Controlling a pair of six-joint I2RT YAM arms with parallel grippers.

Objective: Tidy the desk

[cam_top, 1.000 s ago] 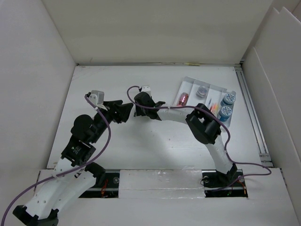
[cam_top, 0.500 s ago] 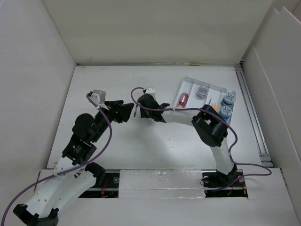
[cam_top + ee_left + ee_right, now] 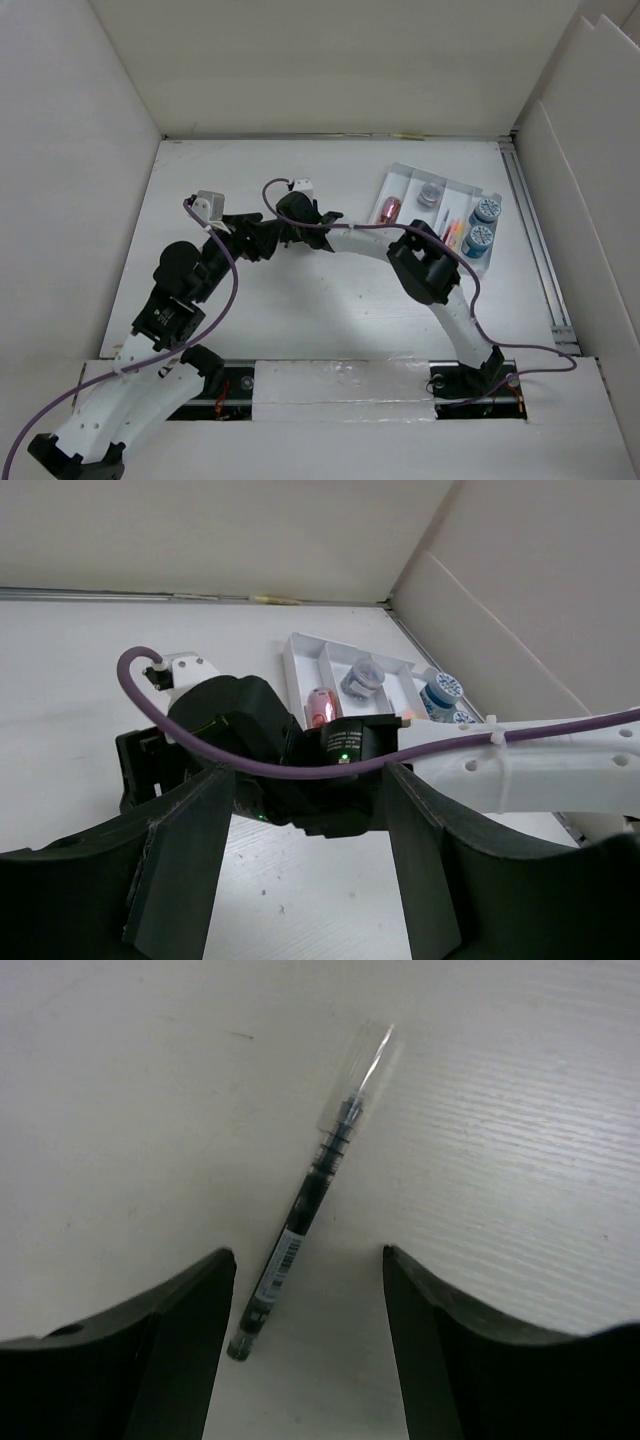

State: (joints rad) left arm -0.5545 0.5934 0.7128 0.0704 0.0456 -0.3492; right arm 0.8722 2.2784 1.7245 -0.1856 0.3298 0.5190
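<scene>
Likely pickup step: right gripper (image 3: 307, 1255), spread, hovers over a pen (image 3: 318, 1170) pointing to one o'clock on the desk (image 3: 500, 1110). Next, it should lower and pinch.

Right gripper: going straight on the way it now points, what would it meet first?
Probably the black pen with a clear cap, lying on the white desk ahead of the open right gripper; depth is unclear.

The desk (image 3: 330, 310) is a flat, plain white rectangular tabletop.

The pen (image 3: 310, 1195) bears a barcode label, unreadable
</scene>
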